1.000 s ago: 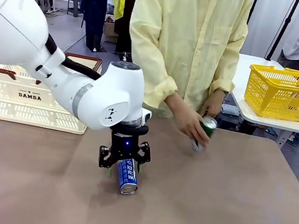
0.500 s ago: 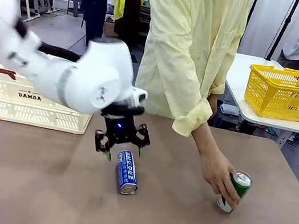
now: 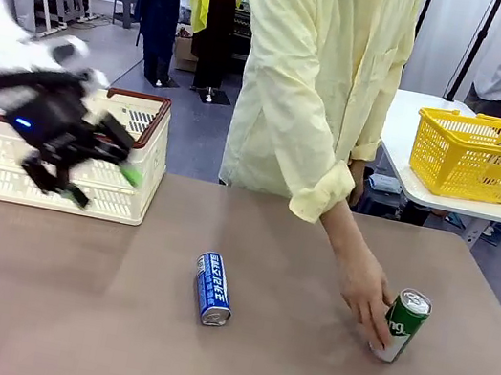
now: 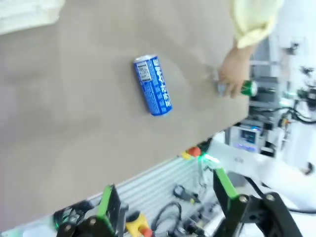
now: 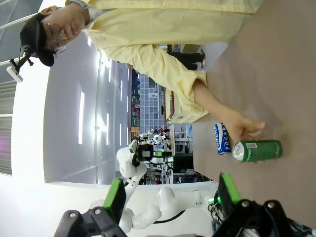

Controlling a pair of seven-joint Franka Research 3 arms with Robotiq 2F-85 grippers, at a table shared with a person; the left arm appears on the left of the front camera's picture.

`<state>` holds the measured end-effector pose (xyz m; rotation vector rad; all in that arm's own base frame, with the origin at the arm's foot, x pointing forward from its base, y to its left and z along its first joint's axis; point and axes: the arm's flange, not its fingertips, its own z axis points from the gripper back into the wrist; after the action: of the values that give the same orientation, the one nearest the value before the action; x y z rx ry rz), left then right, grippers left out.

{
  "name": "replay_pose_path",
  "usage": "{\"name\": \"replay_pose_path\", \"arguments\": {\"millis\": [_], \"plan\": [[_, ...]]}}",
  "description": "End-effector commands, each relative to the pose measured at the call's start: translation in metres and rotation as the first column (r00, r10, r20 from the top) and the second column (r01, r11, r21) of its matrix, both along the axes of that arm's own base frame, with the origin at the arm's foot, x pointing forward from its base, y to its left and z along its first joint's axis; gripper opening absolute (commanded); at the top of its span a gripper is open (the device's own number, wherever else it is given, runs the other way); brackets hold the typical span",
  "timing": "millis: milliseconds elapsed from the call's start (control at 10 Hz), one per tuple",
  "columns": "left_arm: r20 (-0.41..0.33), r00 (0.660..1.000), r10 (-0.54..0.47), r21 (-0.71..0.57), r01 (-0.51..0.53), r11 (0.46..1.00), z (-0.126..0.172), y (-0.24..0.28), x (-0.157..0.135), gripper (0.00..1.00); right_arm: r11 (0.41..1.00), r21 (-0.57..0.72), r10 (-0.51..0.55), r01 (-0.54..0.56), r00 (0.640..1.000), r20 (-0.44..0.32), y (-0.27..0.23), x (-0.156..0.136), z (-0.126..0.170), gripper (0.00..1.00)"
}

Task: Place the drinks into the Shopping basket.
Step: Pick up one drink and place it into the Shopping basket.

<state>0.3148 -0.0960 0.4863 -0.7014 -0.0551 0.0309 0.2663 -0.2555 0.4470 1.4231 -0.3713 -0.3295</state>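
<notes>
L gripper (image 3: 101, 183): mine, blurred in front view, up in the air in front of the crate at the table's left end. Jaws spread wide, nothing btwn them; same in L wrist view (image 4: 165, 195).
R gripper (image 5: 171, 192): jaws also wide apart, holding nothing, well away from both cans.
Blue can: slim blue drink can w/ white lettering & silver top (image 3: 213, 289), lying on its side near mid-table, alone, nothing touching it.
Green can: slim green drink can w/ white lettering & silver top (image 3: 404, 325), standing slightly tilted near the table's right side.
Person's hand (image 3: 365, 290): fingers against the green can's side.
Basket: big cream-white slotted plastic crate w/ dark red-brown rim (image 3: 123, 196), at far left; can't see any cans in it.
Table: brown flat top (image 3: 64, 310).
</notes>
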Motion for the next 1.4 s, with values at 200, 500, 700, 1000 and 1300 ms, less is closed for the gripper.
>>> {"name": "replay_pose_path", "arguments": {"millis": [200, 500, 700, 1000, 1300], "plan": [[-0.045, 0.998, 0.035, -0.166, -0.042, 0.985, -0.045, 0.060, -0.016, 1.00, 1.000, 0.013, 0.002, -0.002, 1.000, -0.002, 0.000, -0.001, 0.004, 1.00], [-0.051, 0.999, 0.018, -0.119, -0.024, 0.993, -0.035, 0.031, -0.002, 1.00, 1.000, 0.013, 0.002, -0.002, 1.000, -0.002, 0.000, -0.001, 0.004, 1.00], [-0.083, 0.996, 0.014, 0.007, -0.013, 1.000, -0.018, -0.044, 0.027, 1.00, 1.000, 0.013, 0.002, -0.002, 1.000, -0.002, 0.000, -0.001, 0.004, 1.00], [-0.137, 0.991, 0.001, 0.274, 0.037, 0.961, -0.027, -0.173, 0.060, 1.00, 1.000, 0.013, 0.002, -0.002, 1.000, -0.002, 0.000, -0.001, 0.004, 1.00], [-0.143, 0.990, -0.003, 0.457, 0.069, 0.887, -0.054, -0.249, 0.073, 1.00, 1.000, 0.013, 0.002, -0.002, 1.000, -0.002, 0.000, -0.001, 0.004, 1.00]]}}
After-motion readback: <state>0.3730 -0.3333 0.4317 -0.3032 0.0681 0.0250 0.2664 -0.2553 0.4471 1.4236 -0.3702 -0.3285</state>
